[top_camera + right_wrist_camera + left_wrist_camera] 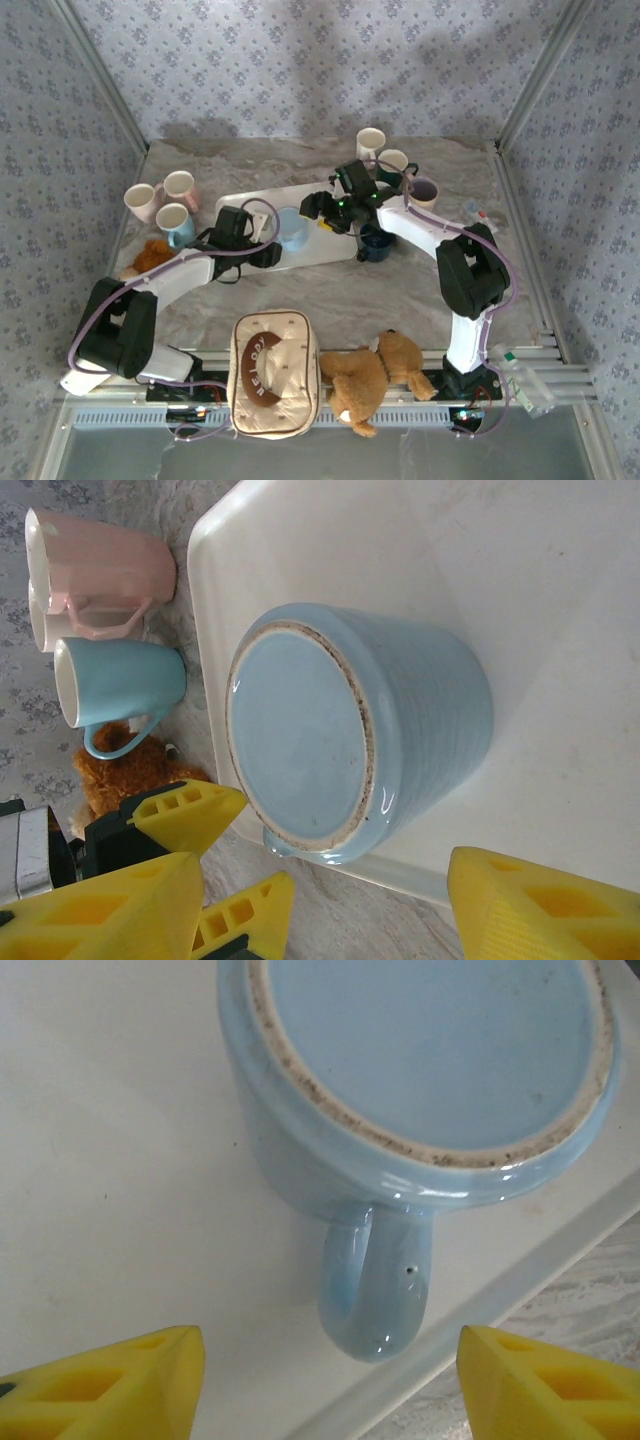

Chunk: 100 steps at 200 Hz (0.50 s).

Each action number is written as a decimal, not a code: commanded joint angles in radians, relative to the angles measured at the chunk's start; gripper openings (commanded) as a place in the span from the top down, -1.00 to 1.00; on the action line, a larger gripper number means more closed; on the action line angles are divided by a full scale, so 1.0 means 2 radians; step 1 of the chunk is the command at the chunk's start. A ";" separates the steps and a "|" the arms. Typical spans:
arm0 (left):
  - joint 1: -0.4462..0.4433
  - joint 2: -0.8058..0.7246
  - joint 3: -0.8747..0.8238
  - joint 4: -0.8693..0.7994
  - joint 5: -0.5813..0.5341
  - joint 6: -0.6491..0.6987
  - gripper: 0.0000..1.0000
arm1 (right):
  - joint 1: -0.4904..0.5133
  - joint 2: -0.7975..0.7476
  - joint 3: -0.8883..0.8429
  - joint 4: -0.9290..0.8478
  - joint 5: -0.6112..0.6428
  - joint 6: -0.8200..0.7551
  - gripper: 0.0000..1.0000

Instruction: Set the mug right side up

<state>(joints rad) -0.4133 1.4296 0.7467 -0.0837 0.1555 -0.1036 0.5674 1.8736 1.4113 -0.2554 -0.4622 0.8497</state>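
Top external view: marbled desk [330,300], white tray [285,197] at centre. Pale blue mug [293,228] sits on the tray, mouth down, base up. Left gripper [270,240] comes at it from the left and right gripper [314,212] from the right, with the mug between the two. Contact is hard to judge from this height; possibly a small gap on either side. Left wrist view: the mug's unglazed foot ring faces the lens and the handle points back between the two yellow fingertips [130,1380]. The fingers are spread apart with bare tray on either side of the handle, nothing gripped. The handle end lies close to the tray's raised lip, with desk beyond. Right wrist view: same mug seen base-on, its ribbed wall standing rim-down on the tray. The right gripper's yellow fingers [540,905] stand wide apart at the bottom corners, mug ahead of them, not clamped. Off the tray to the left: pink cup [100,575] and light blue cup [125,680], small brown plush [125,775] near them. Near desk edge, top view: beige pouch [275,372], teddy bear [375,372]. Dark cup [376,243] just off the tray's right end.
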 commanded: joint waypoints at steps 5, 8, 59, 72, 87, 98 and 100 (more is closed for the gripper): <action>-0.012 0.013 -0.004 0.037 -0.006 0.014 -0.35 | 0.003 -0.018 -0.007 -0.002 -0.010 0.002 -0.36; -0.013 0.014 -0.004 0.040 -0.006 0.013 -0.34 | 0.003 -0.018 -0.006 -0.002 -0.010 0.002 -0.35; -0.018 0.046 0.004 0.062 -0.013 0.017 -0.07 | 0.002 -0.030 -0.005 -0.008 -0.011 0.001 -0.35; -0.020 0.054 0.007 0.062 -0.016 0.019 0.00 | 0.003 -0.036 -0.009 -0.008 -0.010 0.000 -0.35; -0.022 0.061 0.011 0.061 -0.018 0.022 0.07 | 0.003 -0.041 -0.012 -0.009 -0.008 0.000 -0.35; -0.025 0.067 0.015 0.059 -0.020 0.026 0.14 | 0.003 -0.046 -0.013 -0.012 -0.007 -0.001 -0.35; -0.026 0.068 0.016 0.058 -0.021 0.027 0.16 | 0.002 -0.047 -0.014 -0.012 -0.007 -0.001 -0.35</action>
<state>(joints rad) -0.4473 1.5417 0.7471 0.0097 0.1307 -0.0750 0.5682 1.8294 1.4029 -0.2581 -0.4690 0.8497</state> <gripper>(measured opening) 0.457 0.674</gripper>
